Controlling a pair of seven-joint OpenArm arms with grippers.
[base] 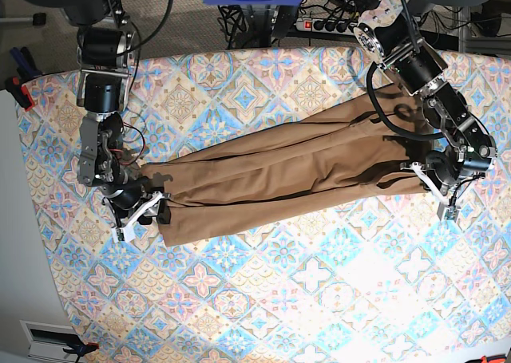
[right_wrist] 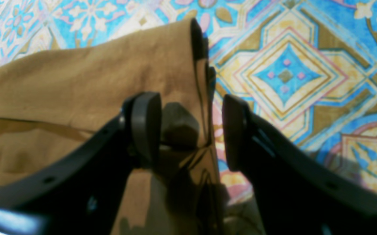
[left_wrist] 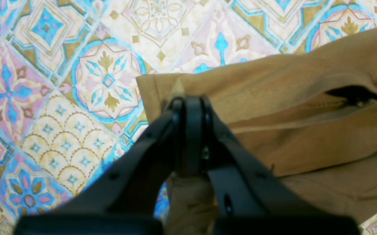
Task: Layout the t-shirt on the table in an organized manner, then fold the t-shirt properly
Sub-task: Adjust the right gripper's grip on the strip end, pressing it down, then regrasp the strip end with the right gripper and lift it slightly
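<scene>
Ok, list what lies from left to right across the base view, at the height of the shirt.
Bare table → right gripper, open around the shirt's end → t-shirt, stretched long across the cloth → left gripper, shut on its other end → bare table again.

Base view looks down from overhead; wrist views sit close, sharing the t-shirt (base: pixel 295 167)

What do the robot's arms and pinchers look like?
Both arms are chunky black and grey metal segments with black cables looping along them. Each gripper has two smooth black curved fingers ending in flat rounded pads. White brackets sit near the wrists.
</scene>
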